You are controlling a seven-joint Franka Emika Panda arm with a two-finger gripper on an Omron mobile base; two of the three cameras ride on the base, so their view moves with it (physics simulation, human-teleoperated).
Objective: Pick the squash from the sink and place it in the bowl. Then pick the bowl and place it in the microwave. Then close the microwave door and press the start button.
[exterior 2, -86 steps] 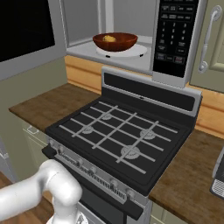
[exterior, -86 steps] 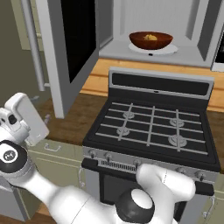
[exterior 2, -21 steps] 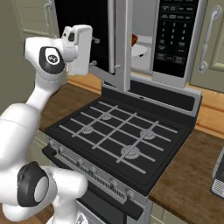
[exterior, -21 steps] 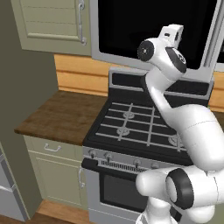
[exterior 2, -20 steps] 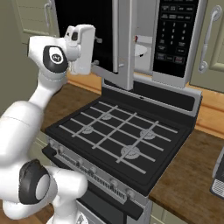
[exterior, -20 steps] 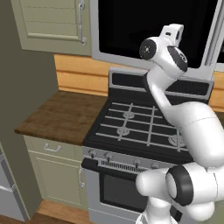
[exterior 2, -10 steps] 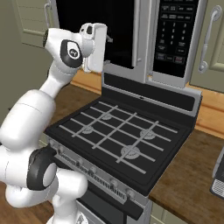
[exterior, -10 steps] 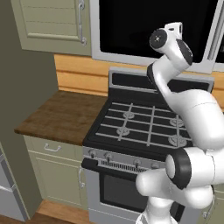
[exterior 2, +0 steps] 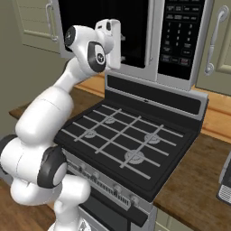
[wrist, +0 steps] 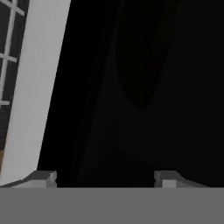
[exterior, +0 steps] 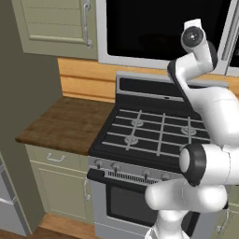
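Above stove (exterior 2: 131, 135), microwave door (exterior: 163, 28) shut flush, glass facing room, long axis horizontal. Gripper (wrist: 105, 177) at door's 6 o'clock edge, jaws wide, holding nothing.

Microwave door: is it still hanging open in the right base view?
No, the microwave door sits flush against the microwave beside the black control panel.

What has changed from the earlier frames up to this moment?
The microwave door has swung from wide open to shut, hiding the bowl and squash inside. The arm rose from low at the left, and the gripper, jaws apart, now faces the door's black glass. The stove and the control panel are unchanged.
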